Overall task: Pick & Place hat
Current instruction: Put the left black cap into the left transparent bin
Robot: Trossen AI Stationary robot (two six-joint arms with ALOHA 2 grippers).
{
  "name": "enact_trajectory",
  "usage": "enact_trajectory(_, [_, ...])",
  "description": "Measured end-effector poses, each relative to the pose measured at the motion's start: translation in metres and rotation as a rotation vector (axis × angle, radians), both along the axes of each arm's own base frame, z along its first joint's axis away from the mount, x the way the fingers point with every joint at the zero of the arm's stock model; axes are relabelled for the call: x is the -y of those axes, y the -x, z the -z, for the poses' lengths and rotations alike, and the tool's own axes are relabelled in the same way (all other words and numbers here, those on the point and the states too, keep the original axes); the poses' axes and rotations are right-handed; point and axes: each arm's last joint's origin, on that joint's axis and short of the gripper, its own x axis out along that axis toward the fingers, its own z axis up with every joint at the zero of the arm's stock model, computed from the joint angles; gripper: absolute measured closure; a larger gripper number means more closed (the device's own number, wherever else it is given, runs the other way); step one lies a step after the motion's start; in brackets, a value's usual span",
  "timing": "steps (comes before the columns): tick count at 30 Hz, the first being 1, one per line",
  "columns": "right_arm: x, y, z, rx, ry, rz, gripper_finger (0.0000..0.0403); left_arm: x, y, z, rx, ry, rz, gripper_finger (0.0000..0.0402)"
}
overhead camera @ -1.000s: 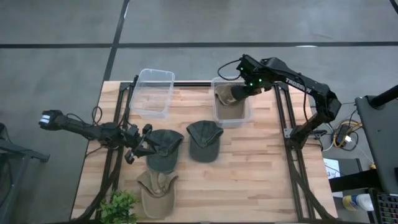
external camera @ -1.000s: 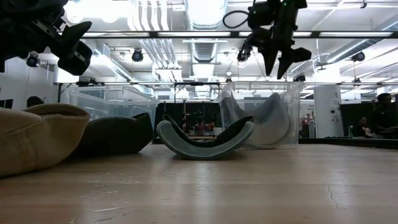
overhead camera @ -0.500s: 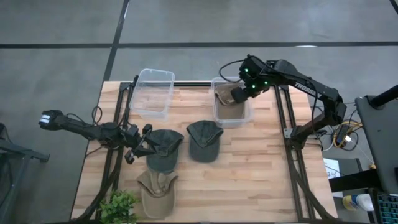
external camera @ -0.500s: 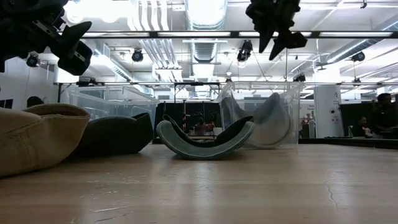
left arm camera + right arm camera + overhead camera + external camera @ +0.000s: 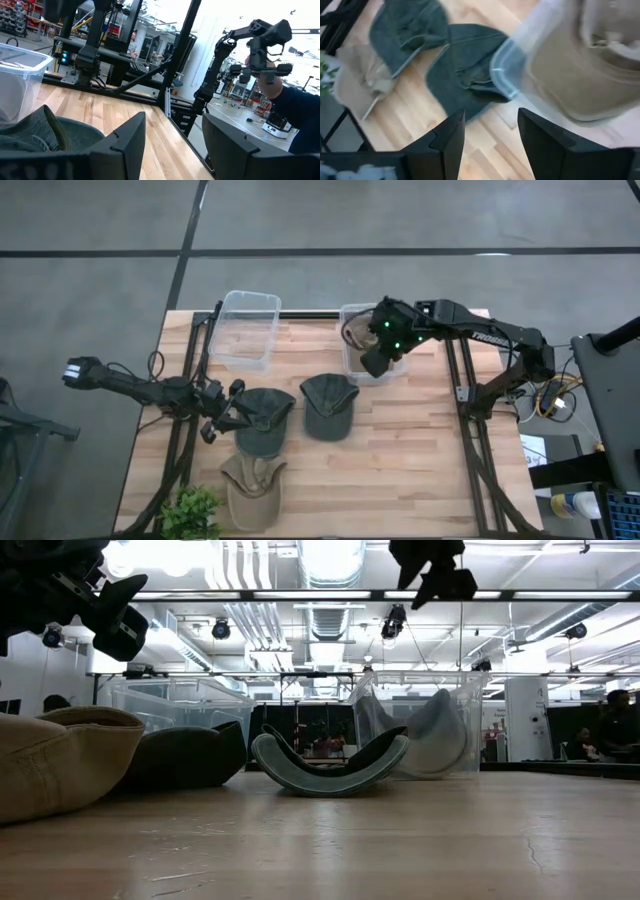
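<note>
Your right gripper (image 5: 374,358) hangs, fingers wide and empty, over the right bin (image 5: 352,366) at 1 o'clock on the table (image 5: 400,460); a tan hat (image 5: 355,332) lies inside it. A green hat (image 5: 329,405) sits at center just below that bin. Your left gripper (image 5: 224,418), fingers wide, rests at 9 o'clock beside another green hat (image 5: 265,418). A second tan hat (image 5: 251,488) lies at 7 o'clock, near a plant (image 5: 188,513). An empty bin (image 5: 247,329) stands at 11 o'clock.
</note>
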Motion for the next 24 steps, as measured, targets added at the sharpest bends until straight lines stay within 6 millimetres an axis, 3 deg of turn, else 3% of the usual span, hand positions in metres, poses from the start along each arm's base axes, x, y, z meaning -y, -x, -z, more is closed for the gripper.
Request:
enact_trajectory(12, [-0.050, -0.015, -0.004, 0.078, 0.074, -0.148, 0.0225, 0.000, 0.000, 0.000, 0.000, 0.000, 0.001, 0.0213])
enact_trajectory(24, [-0.094, -0.021, 0.001, 0.124, 0.310, -0.224, 0.0227, 0.000, 0.000, 0.000, 0.000, 0.000, 0.000, 0.0213])
